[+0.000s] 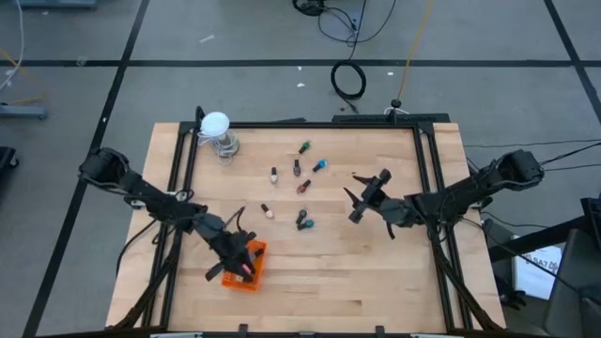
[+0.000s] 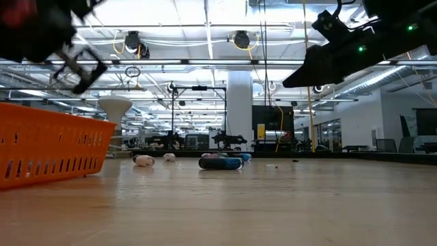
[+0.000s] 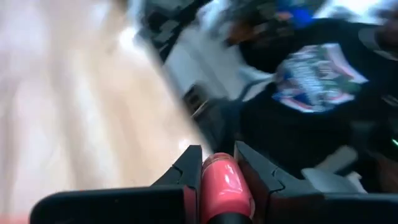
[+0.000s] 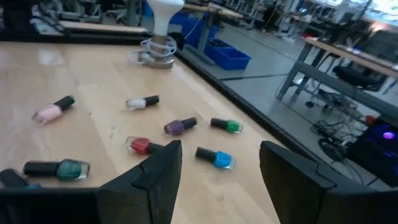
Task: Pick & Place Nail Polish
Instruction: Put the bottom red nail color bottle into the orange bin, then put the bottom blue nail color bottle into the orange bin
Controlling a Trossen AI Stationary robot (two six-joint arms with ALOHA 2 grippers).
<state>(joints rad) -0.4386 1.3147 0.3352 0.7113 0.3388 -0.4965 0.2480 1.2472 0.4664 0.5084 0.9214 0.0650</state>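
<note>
My left gripper (image 1: pixel 244 266) is over the orange tray (image 1: pixel 231 279) at the table's near left. It is shut on a pink nail polish bottle (image 3: pixel 221 183). My right gripper (image 4: pixel 217 168) is open and empty, above the table right of centre (image 1: pixel 362 199). Several bottles lie on their sides on the wood ahead of it: red (image 4: pixel 140 145), blue (image 4: pixel 216 158), purple (image 4: pixel 180 126), green (image 4: pixel 227 126), teal (image 4: pixel 60 168), pink (image 4: pixel 52 111) and pale (image 4: pixel 142 101). In the high view they lie scattered about mid-table (image 1: pixel 302 186). My left gripper pinches the bottle's pink glass body (image 3: pixel 219 175) between its two fingers (image 3: pixel 186 171). The bottle lies along the fingers, its rounded pink end toward their tips. In the low view the gripper (image 2: pixel 76 66) is above the tray, so the bottle is clear of the table.
A white ball on a clear stand (image 1: pixel 218 131) is at the far left of the table. Black rails (image 1: pixel 427 178) run along the table's sides. A person in a dark printed shirt (image 3: pixel 317 81) is beyond the table's edge. Bare wood lies at the near right.
</note>
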